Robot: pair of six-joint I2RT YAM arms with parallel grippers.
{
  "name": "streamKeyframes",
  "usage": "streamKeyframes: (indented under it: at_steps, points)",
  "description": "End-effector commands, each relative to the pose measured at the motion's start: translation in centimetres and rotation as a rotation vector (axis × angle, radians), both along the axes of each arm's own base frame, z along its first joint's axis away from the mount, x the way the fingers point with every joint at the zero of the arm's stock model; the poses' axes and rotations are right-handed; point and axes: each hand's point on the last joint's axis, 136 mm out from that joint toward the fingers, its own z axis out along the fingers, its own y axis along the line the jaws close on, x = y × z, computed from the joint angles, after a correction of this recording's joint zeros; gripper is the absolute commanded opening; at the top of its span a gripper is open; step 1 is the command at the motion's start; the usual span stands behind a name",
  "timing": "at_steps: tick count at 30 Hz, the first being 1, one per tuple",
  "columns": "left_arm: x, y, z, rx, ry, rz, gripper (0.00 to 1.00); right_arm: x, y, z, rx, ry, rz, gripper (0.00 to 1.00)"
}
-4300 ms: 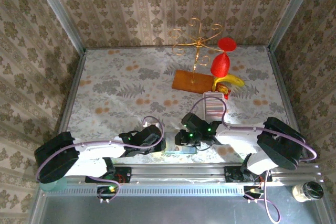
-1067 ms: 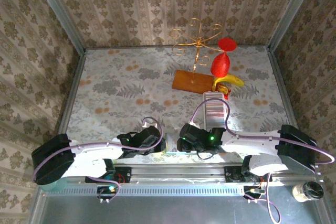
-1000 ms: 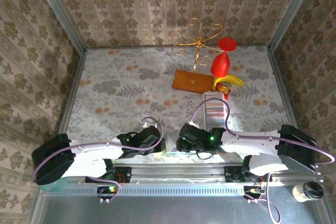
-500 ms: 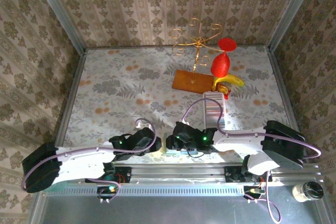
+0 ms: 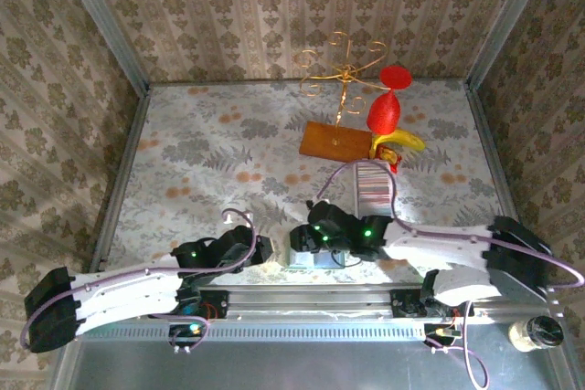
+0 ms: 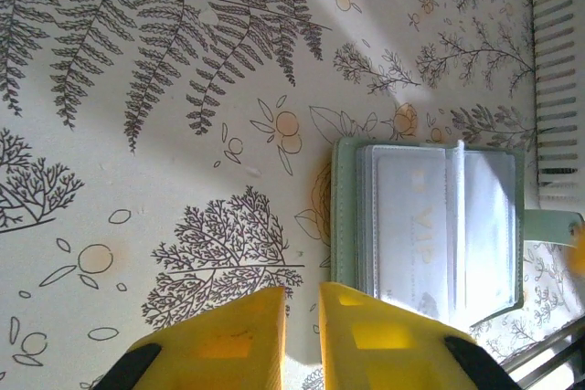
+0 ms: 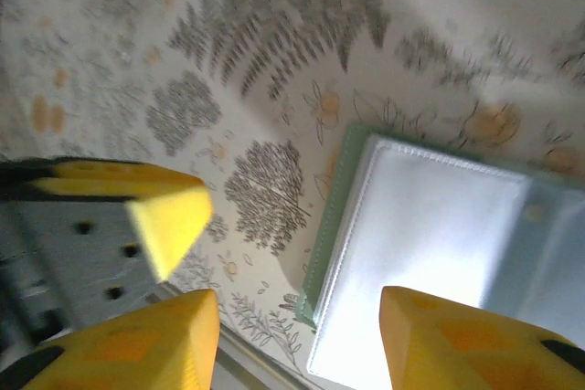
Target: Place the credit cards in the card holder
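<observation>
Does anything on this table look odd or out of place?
Nothing looks spilled or broken. The card holder lies open and flat at the table's near edge, a card marked VIP already in its clear pocket. The toy-like banana, red ornament and gold stand with its brown base seem unrelated clutter.

Overhead view evenly lit, sharp — soft shadows under arms. Left wrist cam crisp, sun streak w/ glare on grey-green folding card holder (image 6: pixel 428 223) clear pockets. Right wrist cam motion-blurred, holder washed out white, yellow fingers (image 7: pixel 146 207) soft.
</observation>
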Motion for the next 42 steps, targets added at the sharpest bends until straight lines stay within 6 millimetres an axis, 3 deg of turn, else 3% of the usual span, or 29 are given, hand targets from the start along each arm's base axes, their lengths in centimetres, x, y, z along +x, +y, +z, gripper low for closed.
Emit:
streamKeyframes:
  at_steps: [1, 4, 7, 9, 13, 20, 23, 26, 36, 42]
  points:
    - [0.2, -1.2, 1.9, -0.028, -0.035, -0.032, 0.17, 1.1, -4.4, -0.4, -0.146, -0.074, -0.03, 0.43]
    - [0.2, -1.5, 2.2, -0.036, -0.037, -0.044, 0.17, 0.6, -5.4, -3.4, -0.061, 0.045, -0.106, 0.41]
    - [0.1, -1.8, 2.4, -0.052, -0.036, -0.051, 0.16, -0.1, -4.7, -4.9, 0.009, 0.11, -0.129, 0.36]
    - [0.1, -2.0, 2.5, -0.06, -0.037, -0.056, 0.15, -0.3, -4.7, -5.5, -0.007, 0.125, -0.141, 0.28]
    - [0.1, -2.0, 2.7, -0.052, -0.038, -0.062, 0.14, -0.8, -3.3, -5.8, -0.019, 0.138, -0.11, 0.2]
    - [0.0, -2.0, 2.4, -0.052, -0.033, -0.06, 0.13, -1.0, 0.0, -4.8, -0.003, 0.125, -0.039, 0.29]
    - [0.1, -2.0, 2.4, -0.051, -0.037, -0.056, 0.13, -1.3, -0.5, -6.6, -0.094, 0.16, -0.034, 0.27]
    - [0.1, -2.8, 2.8, -0.062, -0.036, -0.078, 0.12, -1.7, -1.0, -7.9, -0.169, 0.194, -0.027, 0.16]
    - [0.1, -7.6, 1.8, -0.069, 0.03, -0.177, 0.06, -1.7, 0.9, -7.8, -0.121, 0.196, 0.002, 0.01]
    - [0.6, -7.3, -0.4, -0.044, 0.079, -0.145, 0.03, -1.8, 1.6, -7.4, -0.075, 0.19, 0.005, 0.0]
